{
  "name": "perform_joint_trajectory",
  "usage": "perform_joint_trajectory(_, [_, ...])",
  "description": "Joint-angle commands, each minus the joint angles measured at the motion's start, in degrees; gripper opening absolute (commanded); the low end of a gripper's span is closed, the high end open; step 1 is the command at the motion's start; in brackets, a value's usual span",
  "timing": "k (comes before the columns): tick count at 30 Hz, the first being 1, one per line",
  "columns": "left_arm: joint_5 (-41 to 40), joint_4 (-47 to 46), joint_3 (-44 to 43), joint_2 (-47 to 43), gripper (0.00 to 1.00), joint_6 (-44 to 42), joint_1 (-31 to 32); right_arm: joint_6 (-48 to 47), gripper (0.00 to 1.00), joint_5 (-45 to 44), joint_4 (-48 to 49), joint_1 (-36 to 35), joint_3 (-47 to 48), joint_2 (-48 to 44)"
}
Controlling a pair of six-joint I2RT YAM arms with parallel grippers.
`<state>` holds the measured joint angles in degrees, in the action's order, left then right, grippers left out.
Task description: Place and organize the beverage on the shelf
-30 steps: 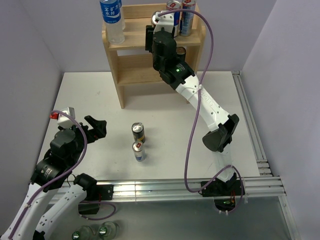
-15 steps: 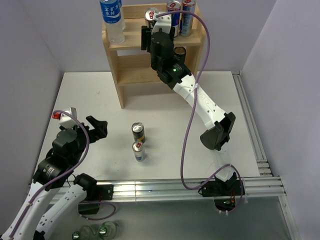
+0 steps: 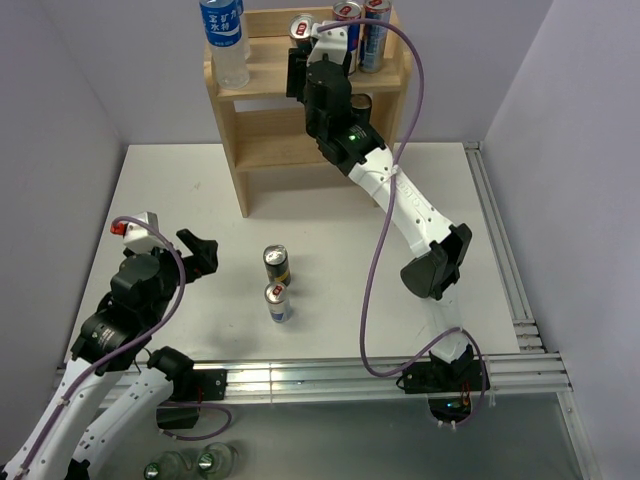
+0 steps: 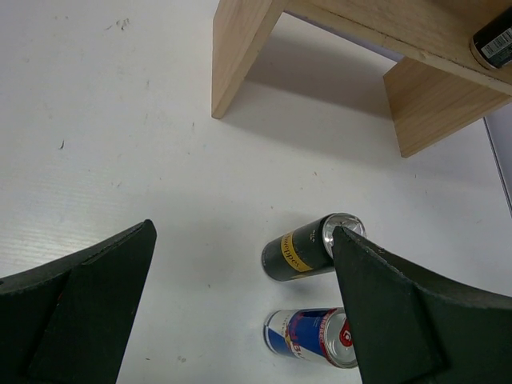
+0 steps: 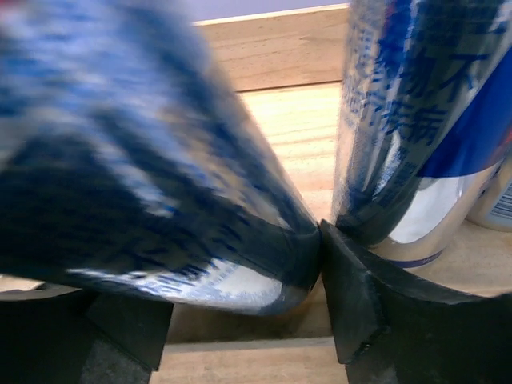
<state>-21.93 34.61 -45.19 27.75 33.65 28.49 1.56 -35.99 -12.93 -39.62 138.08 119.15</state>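
Left claw (image 3: 198, 253) hangs near-left over the white table (image 3: 180, 190), fingers spread wide, nothing between them. Just beyond and right of it two cans stand upright on the table, mid-table. The blue-and-silver can (image 3: 279, 301) is nearer and the black-and-gold can (image 3: 276, 264) is right behind it, close, maybe touching, can't tell. In the left wrist view both sit between my open fingers but well past the tips, with no contact. My right arm stretches from the near-right edge to the far side, up to the shelf (image 3: 225, 130), a light wood two-tier rack against the far wall. Right claw (image 5: 224, 272) is at the top tier, loosely open around a blue can (image 3: 302, 27), one finger on each side of its body. In the wrist view the can is blurred and leaning left. I can't tell if its base is down on the board. My right finger (image 5: 352, 304) is wedged between it and a tall blue-and-silver can (image 5: 416, 120) just to the right, and it presses against both. From above, that neighbour and a second tall can (image 3: 375, 30) stand side by side at the right end of the top tier. A water bottle (image 3: 225, 40) with a blue label is upright at the left end. On the lower tier a dark can (image 3: 360, 103) stands toward the right, partly hidden behind my arm.
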Motion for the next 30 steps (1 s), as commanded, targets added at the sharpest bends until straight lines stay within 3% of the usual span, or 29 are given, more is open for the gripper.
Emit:
perform_joint_trajectory(1, [-0.66,-2.53,0.36,0.38,0.99,-0.95,0.07,2.30,0.69,0.56,-0.17,1.47,2.98,1.70])
perform_joint_trajectory(4, [-0.48,-2.97,0.71,0.64,0.99,-0.87,0.07,2.57,0.64,1.01,-0.08,1.73,4.65,2.05])
perform_joint_trajectory(12, [-0.48,-3.32,0.80,1.34,0.99,-0.87,0.07,3.18,0.63,1.53,0.27,2.26,4.74,2.22])
perform_joint_trajectory(15, [-0.30,-3.06,0.89,1.26,0.99,-0.43,0.07,3.97,0.68,1.71,0.53,2.52,5.09,2.22])
perform_joint_trajectory(19, [-0.48,-3.14,1.33,0.90,0.99,-0.25,0.16,4.06,0.81,2.33,0.36,2.88,6.23,2.66])
perform_joint_trajectory(30, [-0.83,-2.97,1.16,1.43,0.99,-0.16,0.07,3.80,0.83,2.24,0.36,3.05,5.00,2.31])
